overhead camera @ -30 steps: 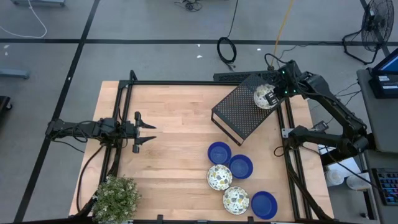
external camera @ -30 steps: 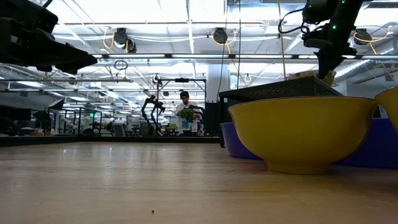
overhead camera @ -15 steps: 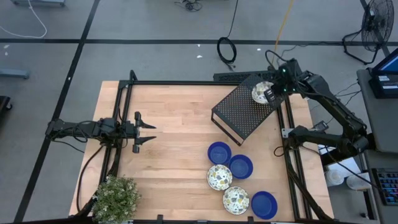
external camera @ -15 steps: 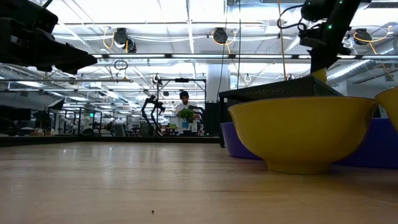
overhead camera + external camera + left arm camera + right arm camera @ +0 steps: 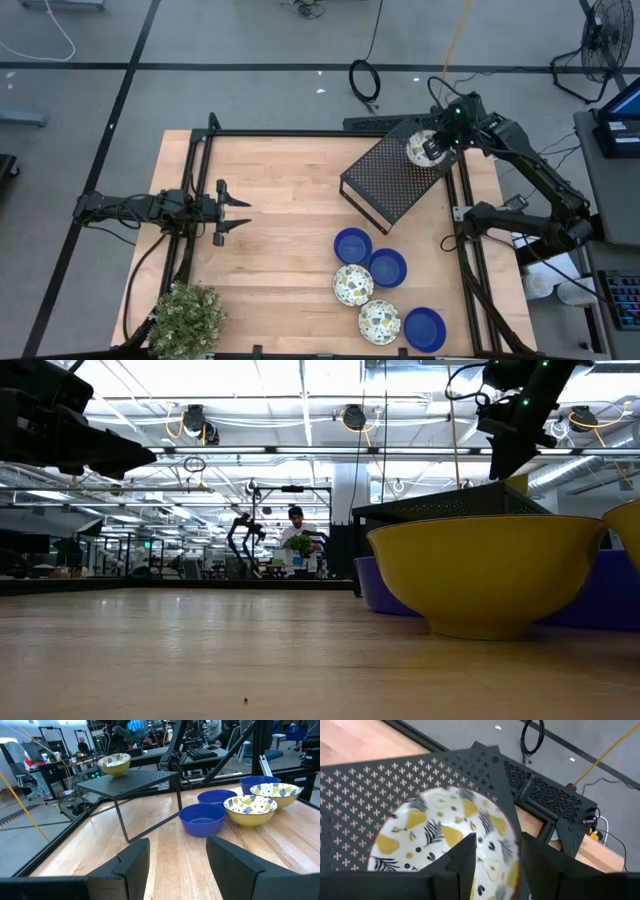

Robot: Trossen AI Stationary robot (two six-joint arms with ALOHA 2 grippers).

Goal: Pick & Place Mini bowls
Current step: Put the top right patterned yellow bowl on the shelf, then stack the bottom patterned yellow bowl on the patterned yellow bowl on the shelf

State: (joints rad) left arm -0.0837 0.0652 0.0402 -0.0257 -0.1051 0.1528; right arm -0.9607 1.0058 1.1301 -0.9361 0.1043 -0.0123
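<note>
I work in a big open robotics lab. My wooden bench (image 5: pixel 280 240) stands in a black metal frame (image 5: pixel 300 133) on a grey concrete floor (image 5: pixel 250 40) marked with dark tape lines and strewn with loose cables (image 5: pixel 366 82). Far across the hall, under bright ceiling lights (image 5: pixel 260 410), a person (image 5: pixel 296 525) stands among other rigs and desks, and a fan (image 5: pixel 607 40) sits at the right.

Two dark, slender jointed arms carry black cables, the right arm (image 5: pixel 520 160) showing small green lights.
</note>
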